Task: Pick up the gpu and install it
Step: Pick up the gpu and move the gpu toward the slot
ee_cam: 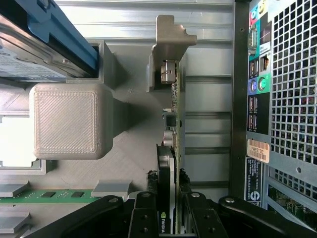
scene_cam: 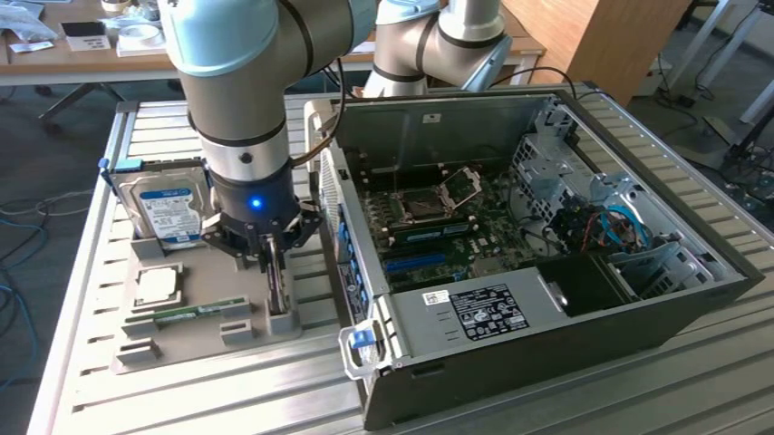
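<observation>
The gripper (ee_cam: 167, 186) has its jaws closed, one on each side of the gpu (ee_cam: 174, 106). They grip the card's faces. The card stands on edge in a slot at the grey holder's (scene_cam: 199, 340) edge nearest the open computer case (scene_cam: 520, 308). Its foot is sunk in the slot (its fan face is hidden in the exterior view). The holder lies on a slatted metal table (scene_cam: 677, 381), and wooden desks stand behind it.
</observation>
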You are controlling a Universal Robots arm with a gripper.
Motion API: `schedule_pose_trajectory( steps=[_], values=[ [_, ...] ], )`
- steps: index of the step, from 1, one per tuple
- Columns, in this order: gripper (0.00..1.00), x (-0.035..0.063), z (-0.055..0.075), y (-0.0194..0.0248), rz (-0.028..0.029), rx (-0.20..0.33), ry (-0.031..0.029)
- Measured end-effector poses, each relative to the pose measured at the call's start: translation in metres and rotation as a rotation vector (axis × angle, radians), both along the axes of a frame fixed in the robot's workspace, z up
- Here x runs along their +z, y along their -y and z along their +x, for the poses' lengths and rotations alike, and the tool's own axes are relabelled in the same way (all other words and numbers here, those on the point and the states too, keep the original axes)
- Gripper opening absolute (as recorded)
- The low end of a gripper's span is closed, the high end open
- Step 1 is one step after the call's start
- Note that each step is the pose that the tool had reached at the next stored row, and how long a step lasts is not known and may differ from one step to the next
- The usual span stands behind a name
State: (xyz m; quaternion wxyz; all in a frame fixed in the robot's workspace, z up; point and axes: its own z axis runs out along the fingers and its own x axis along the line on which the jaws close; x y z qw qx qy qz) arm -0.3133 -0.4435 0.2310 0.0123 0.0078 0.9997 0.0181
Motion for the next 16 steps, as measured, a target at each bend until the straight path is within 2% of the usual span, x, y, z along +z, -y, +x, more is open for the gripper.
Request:
schedule_pose_trajectory(
  steps=[13,16],
  values=[
    [0.26,0.0001,0.0000,0.0000,0.0000,0.000,0.0001],
    [0.26,0.0046,0.0000,0.0000,0.0000,0.000,0.0000]
  ],
)
